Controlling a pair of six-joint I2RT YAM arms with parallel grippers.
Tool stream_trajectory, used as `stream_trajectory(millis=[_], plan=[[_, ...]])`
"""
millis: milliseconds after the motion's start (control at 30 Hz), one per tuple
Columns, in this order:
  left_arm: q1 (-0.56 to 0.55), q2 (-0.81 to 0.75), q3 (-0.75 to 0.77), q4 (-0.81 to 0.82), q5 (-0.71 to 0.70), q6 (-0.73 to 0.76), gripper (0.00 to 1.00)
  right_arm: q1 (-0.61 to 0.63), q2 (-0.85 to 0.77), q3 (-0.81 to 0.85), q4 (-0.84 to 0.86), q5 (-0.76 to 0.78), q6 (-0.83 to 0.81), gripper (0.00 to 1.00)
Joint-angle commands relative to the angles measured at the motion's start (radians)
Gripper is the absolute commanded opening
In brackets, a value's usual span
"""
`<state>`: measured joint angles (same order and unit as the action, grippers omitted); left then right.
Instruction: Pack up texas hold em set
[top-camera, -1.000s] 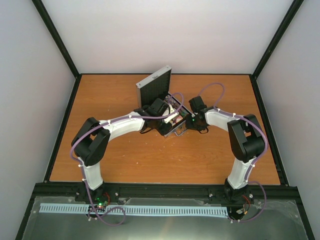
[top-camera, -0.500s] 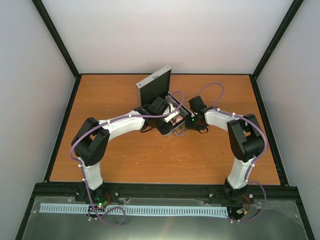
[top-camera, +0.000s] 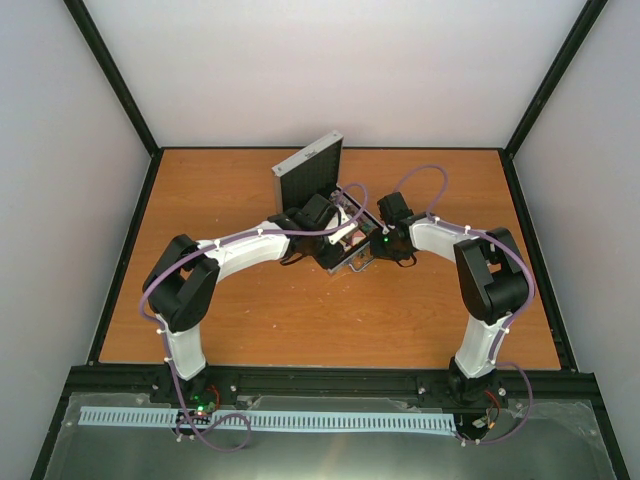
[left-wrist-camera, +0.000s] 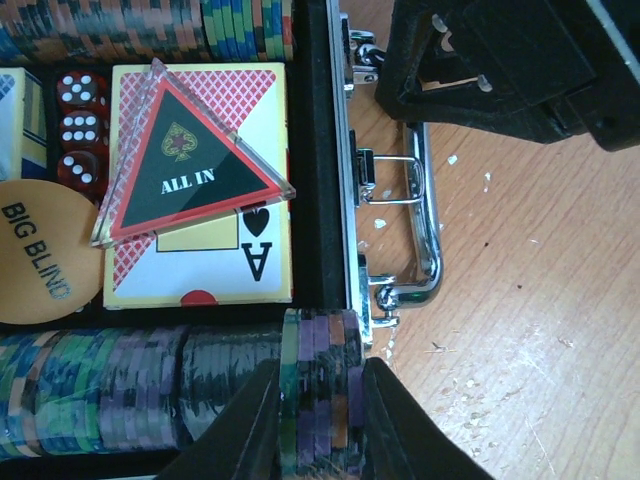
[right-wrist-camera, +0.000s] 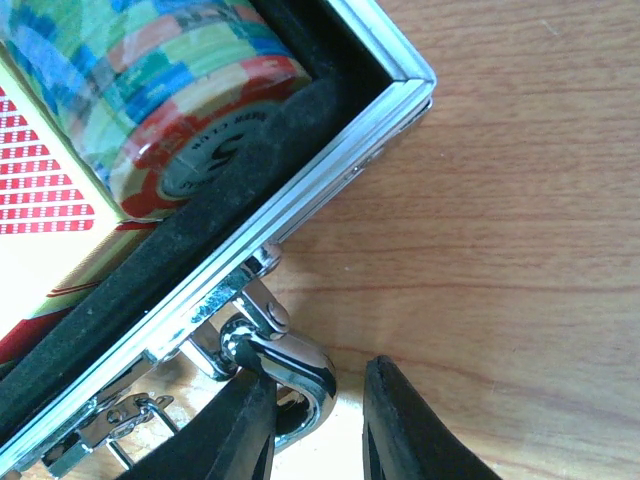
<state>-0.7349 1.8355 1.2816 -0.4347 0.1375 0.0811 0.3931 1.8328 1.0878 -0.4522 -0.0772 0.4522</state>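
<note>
Toward the back of the table (top-camera: 250, 310) the silver case (top-camera: 310, 168) stands open, lid upright. Down inside it, the left gripper (left-wrist-camera: 320, 392) is clamped on a stack of chips (left-wrist-camera: 320, 350) at the end of a row, hard against the case wall. A card box (left-wrist-camera: 262, 270) topped by the ALL IN triangle (left-wrist-camera: 190, 165) lies at the gripper's 11 o'clock. Outside the wall, the right gripper (right-wrist-camera: 315, 405) has its fingers spread around the chrome handle (right-wrist-camera: 300, 365), which sits at 12 o'clock between them.
</note>
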Motion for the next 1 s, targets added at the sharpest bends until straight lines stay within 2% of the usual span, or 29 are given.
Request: stream_trajectory(millis=[0,200,600,967], plan=[[0.009,0.001,0.009,0.007,0.058,0.010,0.01,-0.008,0.048,-0.015,-0.031,0.051,-0.004,0.26],[0.009,0.018,0.002,0.002,0.060,0.017,0.01,-0.009,0.051,-0.014,-0.031,0.052,-0.004,0.26],[0.026,0.032,-0.011,0.010,-0.108,0.034,0.01,-0.008,0.045,-0.026,-0.031,0.060,-0.005,0.26],[0.031,0.027,-0.068,0.025,-0.148,0.049,0.01,-0.009,0.051,-0.029,-0.030,0.068,-0.011,0.25]])
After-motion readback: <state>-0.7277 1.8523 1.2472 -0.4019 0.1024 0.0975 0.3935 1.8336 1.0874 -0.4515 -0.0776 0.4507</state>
